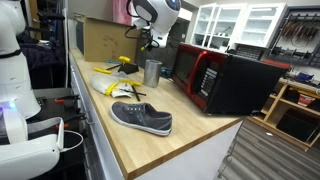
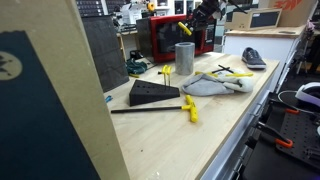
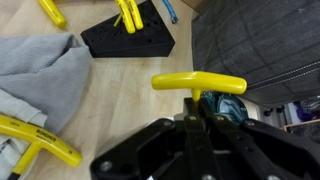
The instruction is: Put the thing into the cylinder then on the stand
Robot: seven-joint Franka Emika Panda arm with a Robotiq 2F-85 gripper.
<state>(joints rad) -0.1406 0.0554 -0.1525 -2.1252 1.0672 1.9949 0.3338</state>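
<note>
My gripper is shut on the stem of a yellow T-handled tool. In both exterior views the gripper hangs above the table near the upright grey metal cylinder. The stand is a low yellow and black piece beside the cylinder. In the wrist view it shows as a black wedge block with yellow tools stuck in it, and it also shows in an exterior view. The cylinder is partly in the wrist view.
A red-fronted microwave stands beside the cylinder. A grey shoe lies near the table end. A grey cloth carries more yellow tools. A cardboard box stands at the back.
</note>
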